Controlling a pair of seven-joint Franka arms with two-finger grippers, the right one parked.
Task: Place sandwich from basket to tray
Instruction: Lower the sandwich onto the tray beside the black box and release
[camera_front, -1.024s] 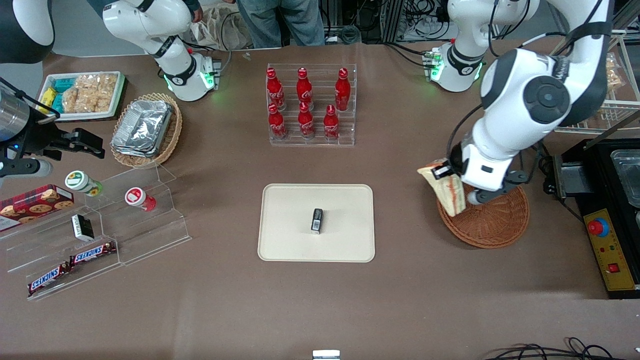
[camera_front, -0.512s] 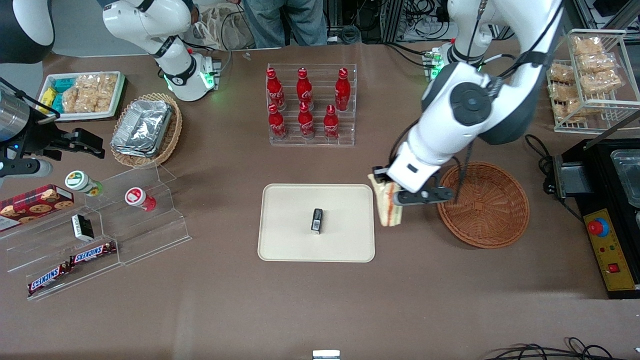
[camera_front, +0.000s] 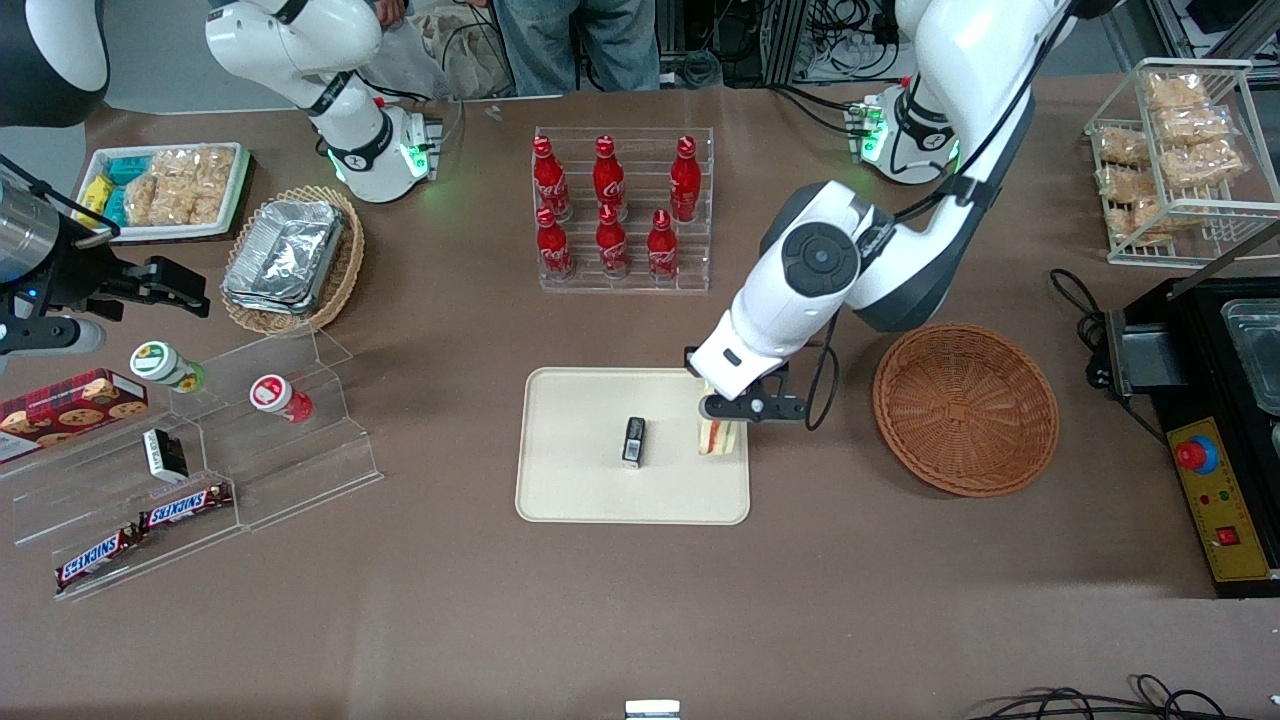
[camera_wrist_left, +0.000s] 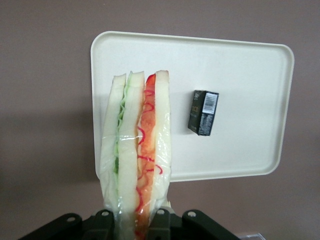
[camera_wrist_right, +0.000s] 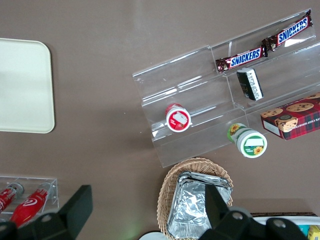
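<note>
My left gripper is shut on the sandwich, a plastic-wrapped wedge of pale bread with red and green filling, and holds it over the edge of the cream-white tray that lies nearest the basket. In the left wrist view the sandwich hangs from the gripper above the tray. A small black box lies on the tray's middle, and it also shows in the left wrist view. The reddish-brown wicker basket stands beside the tray toward the working arm's end, with nothing in it.
A clear rack of red cola bottles stands farther from the front camera than the tray. A tan basket with foil containers, a snack tray and a clear stepped stand lie toward the parked arm's end. A black machine stands beside the basket.
My left gripper has carried the sandwich down from above the basket and sideways across the table to above the tray's edge. The basket now holds nothing.
</note>
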